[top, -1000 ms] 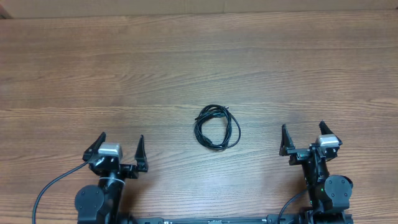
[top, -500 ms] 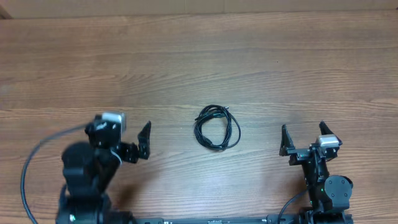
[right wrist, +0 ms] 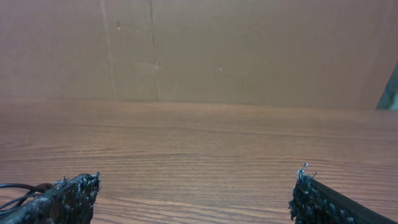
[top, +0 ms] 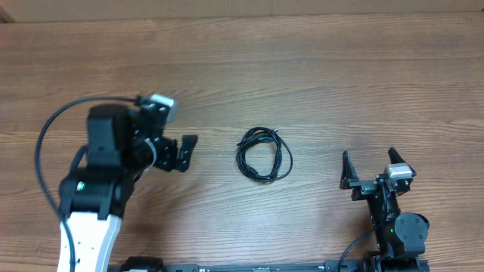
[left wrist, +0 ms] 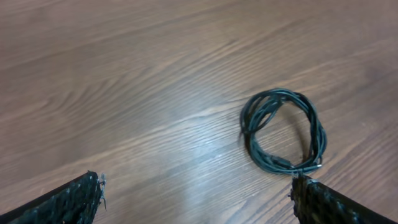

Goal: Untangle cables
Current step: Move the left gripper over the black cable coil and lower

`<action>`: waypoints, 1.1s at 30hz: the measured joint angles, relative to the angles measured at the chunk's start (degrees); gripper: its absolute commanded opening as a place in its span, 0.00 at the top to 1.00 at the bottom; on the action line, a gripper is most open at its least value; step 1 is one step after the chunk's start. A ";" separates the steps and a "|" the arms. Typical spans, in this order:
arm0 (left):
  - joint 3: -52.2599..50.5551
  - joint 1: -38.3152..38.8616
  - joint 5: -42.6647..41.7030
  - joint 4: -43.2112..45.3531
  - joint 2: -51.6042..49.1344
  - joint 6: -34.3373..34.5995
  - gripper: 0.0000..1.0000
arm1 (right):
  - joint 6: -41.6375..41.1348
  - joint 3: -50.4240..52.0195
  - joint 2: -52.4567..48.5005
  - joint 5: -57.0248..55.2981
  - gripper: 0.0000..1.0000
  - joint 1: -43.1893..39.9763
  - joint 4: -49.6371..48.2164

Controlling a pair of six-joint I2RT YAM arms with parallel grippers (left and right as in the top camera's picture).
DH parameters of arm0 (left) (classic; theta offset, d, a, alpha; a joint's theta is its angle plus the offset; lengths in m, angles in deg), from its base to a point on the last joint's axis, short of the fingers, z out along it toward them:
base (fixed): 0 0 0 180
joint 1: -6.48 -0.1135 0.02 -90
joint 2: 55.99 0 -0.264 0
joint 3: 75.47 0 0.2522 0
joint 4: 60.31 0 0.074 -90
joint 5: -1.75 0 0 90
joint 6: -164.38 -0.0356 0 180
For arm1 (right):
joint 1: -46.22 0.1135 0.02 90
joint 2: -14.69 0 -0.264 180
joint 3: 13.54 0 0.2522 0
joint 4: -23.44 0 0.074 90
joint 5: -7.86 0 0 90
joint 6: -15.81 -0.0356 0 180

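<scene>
The cables point(top: 263, 154) lie in 1 coil mid-table. The left gripper point(top: 178, 153) hangs near them on their left, jaws spread wide; the right gripper point(top: 368, 160), jaws also apart, sits toward the front right corner

Overhead looks down; left wrist shares the cables point(top: 264, 154).

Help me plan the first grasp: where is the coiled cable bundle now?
In the overhead view, the coiled black cable bundle lies on the wooden table near its centre, between the left end effector and the right end effector, touching neither.
</scene>
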 measured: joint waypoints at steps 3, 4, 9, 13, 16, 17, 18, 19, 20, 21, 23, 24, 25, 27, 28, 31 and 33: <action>3.13 4.22 0.02 -1.31 -5.31 -0.98 0.00 | 0.04 0.00 0.00 -0.02 0.00 0.00 -0.07; 3.78 5.73 0.04 -1.38 -7.19 -1.33 0.00 | -0.02 0.00 0.00 -0.04 0.00 0.00 -0.02; 5.84 12.79 0.02 -0.81 -17.27 -2.47 0.00 | 0.02 0.00 0.00 -0.02 0.00 0.00 -0.02; 5.90 16.72 0.02 1.27 -24.59 -2.99 0.00 | 0.02 0.00 0.00 -0.02 0.00 0.00 -0.07; 5.97 18.51 0.02 2.62 -28.87 -3.04 0.00 | 0.04 0.00 0.00 -0.02 0.00 0.00 -0.02; 5.95 18.97 0.02 2.89 -30.01 -3.04 0.00 | 0.02 0.00 0.00 -0.02 0.00 0.00 -0.04; 5.97 19.39 0.04 3.30 -31.30 -3.04 0.00 | 0.02 0.00 0.00 0.00 0.00 0.00 -0.07; 5.97 19.71 0.04 3.52 -32.28 -3.04 0.00 | 0.00 0.00 0.00 0.00 0.00 0.00 -0.04; 5.97 20.06 0.04 3.85 -33.70 -3.04 0.01 | 0.02 0.00 0.00 -0.02 0.00 0.00 -0.04; 5.97 20.15 0.07 4.02 -34.56 -3.04 0.00 | 0.00 0.00 0.00 -0.02 0.00 0.00 -0.02; 5.97 20.24 0.07 4.26 -36.17 -3.04 0.01 | 0.02 0.00 0.00 0.00 0.00 0.00 -0.07; 5.97 20.24 0.07 4.26 -36.65 -3.04 0.00 | 0.00 0.00 0.00 0.00 0.00 0.00 -0.02; 5.97 20.24 0.07 4.26 -37.20 -3.04 0.01 | 0.02 0.00 0.00 -0.02 0.00 0.00 -0.02; 5.97 20.24 0.09 4.26 -37.86 -3.04 0.00 | 0.00 0.00 0.00 0.00 0.00 0.00 -0.02; 5.97 20.24 0.09 4.26 -38.14 -3.04 0.00 | 0.02 0.00 0.00 -0.02 0.00 0.00 -0.04; 5.97 20.24 0.09 4.24 -39.06 -3.04 0.01 | 0.00 0.00 0.00 -0.02 0.00 0.00 -0.02; 5.97 20.24 0.09 4.22 -39.58 -3.04 0.00 | 0.02 0.00 0.00 -0.02 0.00 0.00 -0.02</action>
